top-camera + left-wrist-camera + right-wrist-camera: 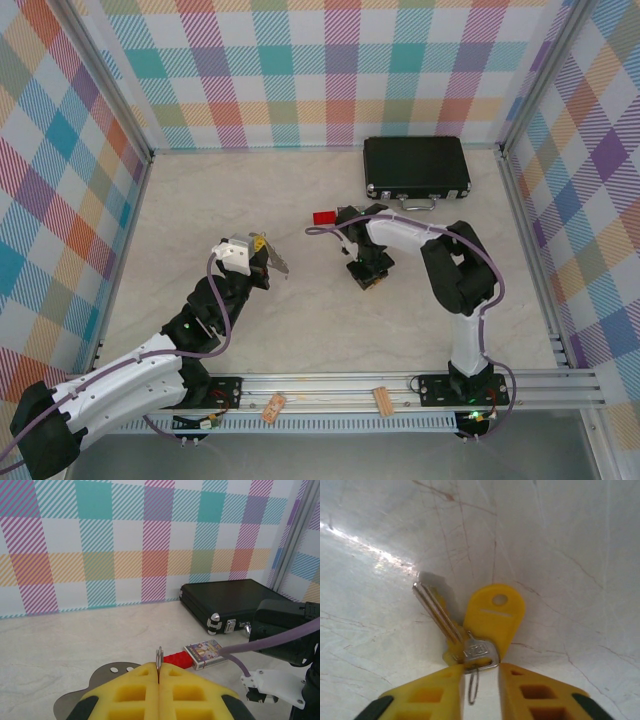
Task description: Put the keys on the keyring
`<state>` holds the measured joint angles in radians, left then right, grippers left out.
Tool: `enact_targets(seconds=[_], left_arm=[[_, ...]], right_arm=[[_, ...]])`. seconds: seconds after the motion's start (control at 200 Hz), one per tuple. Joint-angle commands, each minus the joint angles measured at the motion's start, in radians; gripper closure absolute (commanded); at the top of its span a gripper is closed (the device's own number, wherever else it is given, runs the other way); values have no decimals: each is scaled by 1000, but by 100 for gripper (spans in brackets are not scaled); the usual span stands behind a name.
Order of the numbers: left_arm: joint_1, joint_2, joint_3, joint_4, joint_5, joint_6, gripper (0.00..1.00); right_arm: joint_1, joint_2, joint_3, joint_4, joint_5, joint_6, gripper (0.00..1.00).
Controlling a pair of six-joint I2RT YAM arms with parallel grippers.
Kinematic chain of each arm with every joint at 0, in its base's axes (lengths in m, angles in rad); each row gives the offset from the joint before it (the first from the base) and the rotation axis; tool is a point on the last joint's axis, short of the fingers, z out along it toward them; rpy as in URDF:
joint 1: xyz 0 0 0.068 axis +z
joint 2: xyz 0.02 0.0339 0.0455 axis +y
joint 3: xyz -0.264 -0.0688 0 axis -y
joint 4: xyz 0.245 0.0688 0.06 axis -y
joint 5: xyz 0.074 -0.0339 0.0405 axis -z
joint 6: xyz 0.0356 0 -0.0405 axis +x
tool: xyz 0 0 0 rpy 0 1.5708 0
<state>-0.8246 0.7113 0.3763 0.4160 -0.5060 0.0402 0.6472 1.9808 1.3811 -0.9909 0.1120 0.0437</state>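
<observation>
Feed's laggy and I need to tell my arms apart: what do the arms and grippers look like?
Both look alike. The left arm and right arm have white shells with black joints, each trailed by a purple cable. The left gripper and right gripper have yellow fingers with square recesses and black ends.

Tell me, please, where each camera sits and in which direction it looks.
Top external: above and behind the arms, looking down at the table; both arms, left gripper and right gripper show.
Left wrist: low, facing the back wall; its yellow fingers shut on the keyring.
Right wrist: facing down at the table; its fingers apart, the keys between them.
Shared: top and left wrist both show the black case.
</observation>
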Motion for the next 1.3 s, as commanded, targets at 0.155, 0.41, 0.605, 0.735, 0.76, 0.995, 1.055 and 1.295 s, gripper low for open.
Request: enact_targets(seconds=[0.155, 0.41, 0.605, 0.735, 0.76, 0.995, 1.055, 1.295], left_arm=[[-7, 7, -5, 24, 17, -19, 100], [-9, 41, -1, 34, 42, -35, 100], [-8, 67, 1, 46, 62, -49, 100], [-8, 85, 4, 50, 72, -57, 100], [-8, 88, 5, 50, 75, -56, 100], [-9, 87, 5, 50, 70, -56, 100], [-8, 89, 4, 52, 72, -57, 100], [-8, 92, 5, 51, 66, -51, 100]], right_arm=[[-17, -194, -104, 106, -19, 71, 66], [-17, -467, -408, 451, -69, 162, 64], [-10, -662, -725, 843, -86, 237, 64], [1, -729, -897, 1079, -70, 249, 66], [3, -735, -918, 1107, -62, 251, 66], [8, -711, -1010, 1262, -54, 246, 71], [8, -687, -1015, 1285, -52, 244, 72], [8, -636, -1015, 1326, -17, 235, 75]])
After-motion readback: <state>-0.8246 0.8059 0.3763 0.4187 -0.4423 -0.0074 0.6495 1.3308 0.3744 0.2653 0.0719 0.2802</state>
